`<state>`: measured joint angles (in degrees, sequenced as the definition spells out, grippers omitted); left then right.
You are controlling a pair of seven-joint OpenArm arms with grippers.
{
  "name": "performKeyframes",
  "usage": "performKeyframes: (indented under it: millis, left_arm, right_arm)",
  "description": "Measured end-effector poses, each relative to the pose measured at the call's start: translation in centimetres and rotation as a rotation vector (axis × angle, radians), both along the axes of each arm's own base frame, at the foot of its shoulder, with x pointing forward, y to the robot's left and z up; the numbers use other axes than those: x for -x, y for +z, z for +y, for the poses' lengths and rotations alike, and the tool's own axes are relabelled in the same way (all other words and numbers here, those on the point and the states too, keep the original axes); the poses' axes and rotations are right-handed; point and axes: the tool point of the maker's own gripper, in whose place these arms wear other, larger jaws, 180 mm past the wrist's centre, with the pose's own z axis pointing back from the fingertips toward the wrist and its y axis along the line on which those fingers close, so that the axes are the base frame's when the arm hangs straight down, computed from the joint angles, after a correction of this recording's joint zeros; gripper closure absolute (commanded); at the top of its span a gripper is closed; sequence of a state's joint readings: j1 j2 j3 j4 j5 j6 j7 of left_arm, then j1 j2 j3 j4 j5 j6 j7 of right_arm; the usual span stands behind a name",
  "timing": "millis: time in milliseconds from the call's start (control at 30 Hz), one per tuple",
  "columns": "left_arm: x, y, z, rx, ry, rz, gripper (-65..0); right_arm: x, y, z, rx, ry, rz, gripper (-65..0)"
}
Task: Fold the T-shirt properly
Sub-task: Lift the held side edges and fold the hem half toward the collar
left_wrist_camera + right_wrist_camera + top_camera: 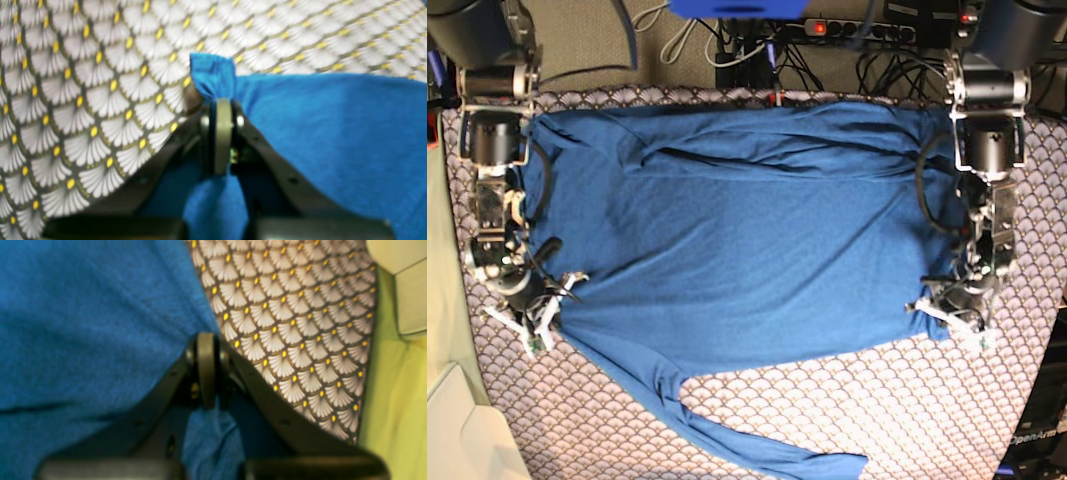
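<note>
Shirt first: the big soft medium-blue knit T-shirt (747,230) with long sleeves lies spread across the middle of our table (877,420), which has a cover of white fan shapes with small yellow dots. From above, the body of the shirt fills the table from about 9 o'clock to 3 o'clock. One long sleeve runs off toward 6 o'clock and ends near the bottom edge. The top of the shirt, near 12 o'clock, looks a little bunched and wrinkly.

Our left hand (223,100) is pinched tight on the shirt's edge at about 3 o'clock in the top view. A small tuft of blue cloth sticks up past its tips. Our right hand (205,340) is pinched tight on the other edge at about 9 o'clock, with blue cloth caught between its jaws.

We think the folding has hardly begun. The shirt is mostly flat and open, and we see no neat fold in it yet. Both sides are gripped, so we seem ready to lift and fold. What is left: tuck in the sleeve, fold the body over, and smooth it into a tidy shape.
</note>
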<state>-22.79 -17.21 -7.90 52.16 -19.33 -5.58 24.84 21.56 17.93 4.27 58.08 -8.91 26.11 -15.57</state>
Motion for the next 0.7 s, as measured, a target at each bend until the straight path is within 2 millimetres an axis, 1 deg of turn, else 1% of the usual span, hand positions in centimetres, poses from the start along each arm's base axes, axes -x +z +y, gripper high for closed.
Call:
performKeyframes:
  millis: [100, 167, 233, 300, 400, 433, 500, 567, 600, 667, 700]
  left_arm:
    - [0.7, -0.1, -0.3, -0.004, -0.016, 0.021, -0.6]
    - [1.6, -0.7, -0.6, -0.007, -0.025, 0.034, -0.6]
    - [2.3, -0.7, -0.9, -0.011, -0.035, 0.031, -0.6]
    - [2.8, -0.3, -0.4, 0.004, -0.012, 0.010, -0.6]
    - [3.6, 0.5, 1.5, 0.003, 0.045, -0.021, -0.6]
    - [3.8, 0.4, 1.8, -0.001, 0.050, -0.020, -0.6]
    - [4.2, 0.0, 1.7, 0.001, 0.050, -0.010, -0.6]
    - [4.6, -0.4, 1.4, 0.005, 0.045, -0.001, -0.6]
    - [4.9, -0.8, 1.4, 0.009, 0.044, 0.011, -0.6]
    - [5.7, -1.7, 1.2, 0.018, 0.037, 0.066, -0.6]
    - [5.9, -1.7, 1.1, 0.019, 0.033, 0.079, -0.6]
  right_arm:
    - [1.3, -0.2, -1.0, 0.004, -0.022, -0.003, 0.0]
    - [2.1, -0.4, -1.5, 0.008, -0.035, 0.001, 0.0]
    - [2.7, 0.0, -1.8, 0.010, -0.044, -0.018, 0.0]
    - [3.3, 0.5, -2.3, 0.022, -0.043, -0.031, 0.0]
    - [4.4, 0.4, -2.6, 0.033, -0.023, -0.016, 0.0]
    - [4.7, 0.4, -2.6, 0.026, -0.016, -0.014, 0.0]
    - [5.3, 0.2, -3.2, 0.027, -0.024, 0.020, 0.0]
    - [5.4, 0.7, -3.4, 0.031, -0.011, 0.028, 0.0]
    - [5.3, 1.3, -3.5, 0.030, -0.014, 0.013, 0.0]
    - [5.1, 2.3, -3.8, 0.036, -0.012, -0.003, 0.0]
    - [5.1, 2.5, -3.8, 0.042, -0.007, -0.003, 0.0]
